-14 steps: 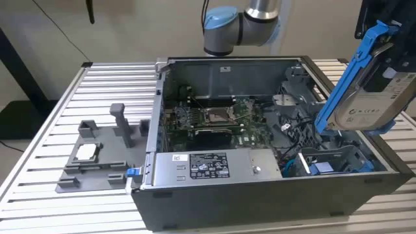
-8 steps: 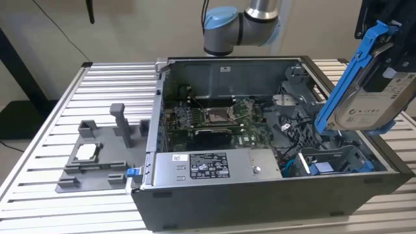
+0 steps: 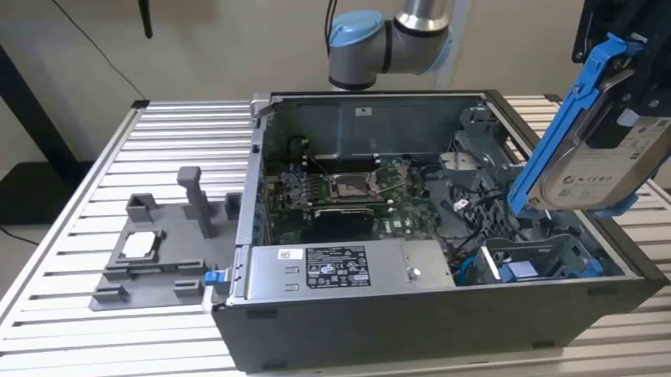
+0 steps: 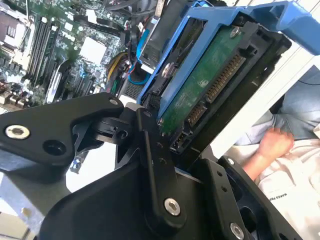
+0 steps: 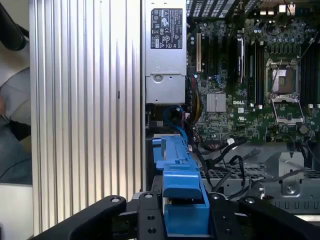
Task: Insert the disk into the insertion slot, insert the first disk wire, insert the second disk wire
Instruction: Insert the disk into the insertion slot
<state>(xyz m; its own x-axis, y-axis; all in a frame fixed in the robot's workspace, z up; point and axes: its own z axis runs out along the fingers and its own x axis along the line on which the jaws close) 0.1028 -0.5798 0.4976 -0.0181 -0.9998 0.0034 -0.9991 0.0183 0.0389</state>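
Observation:
My gripper (image 3: 614, 59) is shut on the disk (image 3: 598, 169), a silver-grey drive with a white label in a bright blue carrier. I hold it tilted in the air above the open computer case's corner on the exterior view's right. The second wrist view shows the disk's (image 4: 210, 80) green circuit-board side and connector between my gripper's (image 4: 167, 145) black fingers (image 4: 155, 165). Seen edge-on in the first wrist view, the blue carrier of the disk (image 5: 180, 185) sits in my gripper (image 5: 182, 212). The insertion slot (image 3: 535, 258), a grey cage with blue parts, lies below the disk. Loose black and blue cables (image 3: 472, 236) lie beside it.
Inside the case are a grey labelled power-supply box (image 3: 325, 267) and the motherboard (image 3: 346, 188). A grey fixture with upright posts (image 3: 157, 243) stands on the slatted metal table (image 3: 178, 133) at the exterior view's left. A person's hand (image 4: 270, 145) is beyond the table's edge.

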